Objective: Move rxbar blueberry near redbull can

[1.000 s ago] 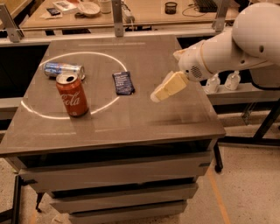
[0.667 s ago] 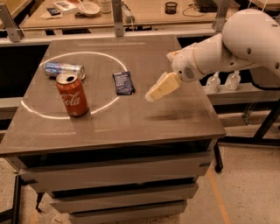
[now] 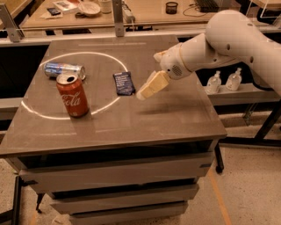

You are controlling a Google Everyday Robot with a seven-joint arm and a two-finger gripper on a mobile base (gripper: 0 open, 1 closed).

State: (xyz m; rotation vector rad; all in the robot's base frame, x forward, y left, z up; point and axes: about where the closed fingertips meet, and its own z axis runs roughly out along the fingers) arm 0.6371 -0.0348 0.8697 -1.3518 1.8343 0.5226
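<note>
The rxbar blueberry (image 3: 124, 83) lies flat on the table, a dark navy wrapper with pale print, just inside the right of a white circle. The redbull can (image 3: 64, 70) lies on its side at the circle's far left, silver and blue. My gripper (image 3: 142, 93) hangs just right of the bar, above the table, its pale fingers (image 3: 152, 85) pointing down-left toward the bar. It holds nothing that I can see.
An upright red Coca-Cola can (image 3: 73, 95) stands just in front of the redbull can. The table (image 3: 175, 118) has drawers below. A bench behind holds a bowl (image 3: 89, 7) and a cup (image 3: 171, 7). Two small bottles (image 3: 222, 81) stand on a shelf at right.
My arm and gripper have moved left, closing from the table's right part to just beside the bar. The bar and cans have not moved.
</note>
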